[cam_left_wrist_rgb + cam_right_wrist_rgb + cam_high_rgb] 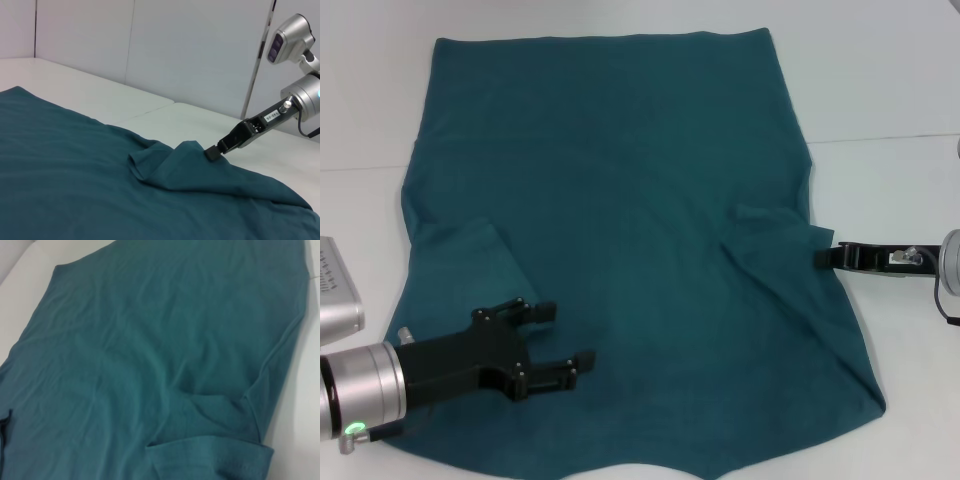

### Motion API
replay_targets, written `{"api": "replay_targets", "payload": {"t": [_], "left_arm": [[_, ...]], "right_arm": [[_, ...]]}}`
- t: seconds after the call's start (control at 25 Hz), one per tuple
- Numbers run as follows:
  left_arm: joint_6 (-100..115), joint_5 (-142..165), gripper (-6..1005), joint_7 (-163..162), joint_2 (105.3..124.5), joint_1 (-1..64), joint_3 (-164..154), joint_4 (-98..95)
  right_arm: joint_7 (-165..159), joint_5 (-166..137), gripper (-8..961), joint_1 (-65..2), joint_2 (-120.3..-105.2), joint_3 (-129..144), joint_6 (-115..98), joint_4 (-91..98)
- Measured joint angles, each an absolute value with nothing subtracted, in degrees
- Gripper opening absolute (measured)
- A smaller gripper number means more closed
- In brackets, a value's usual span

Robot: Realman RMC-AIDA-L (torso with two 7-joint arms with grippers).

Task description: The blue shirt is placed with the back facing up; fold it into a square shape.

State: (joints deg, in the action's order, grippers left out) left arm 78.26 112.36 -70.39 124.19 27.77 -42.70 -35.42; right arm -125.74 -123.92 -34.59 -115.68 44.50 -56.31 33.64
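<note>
The large teal-blue cotton shirt (pixel 620 220) lies spread on the white counter (pixel 880 90). At its right sleeve, the right gripper (pixel 823 257) has its jaws pinched on the cloth, likely to fold it inward. Over its left sleeve, the left gripper (pixel 558 340) hovers, jaws apart and empty.

One blue shirt (pixel 620 230), two hands (pixel 555 345) (pixel 825 257).

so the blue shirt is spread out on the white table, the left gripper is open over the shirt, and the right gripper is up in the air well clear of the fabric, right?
Not quite. The right gripper is not clear of the fabric: the left wrist view shows its tip at the edge of the blue shirt, where the cloth bunches up. The rest holds: the shirt lies on the white table, and the left gripper is open over it.
</note>
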Motion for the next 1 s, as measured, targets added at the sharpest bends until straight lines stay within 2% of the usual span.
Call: {"api": "replay_targets", "payload": {"t": [0.4,1.0], "left_arm": [[78.1,112.4,891,-70.4,124.19,27.8,-42.7,-35.4],[78.0,112.2,891,-70.3,124.19,28.0,-42.8,-35.4]], "right_arm": [[-125.6,-123.6,10,-34.3,-115.48,44.3,-56.4,34.1],[-125.6,-123.9,74,-33.9,-115.33,43.8,-55.2,33.8]]}}
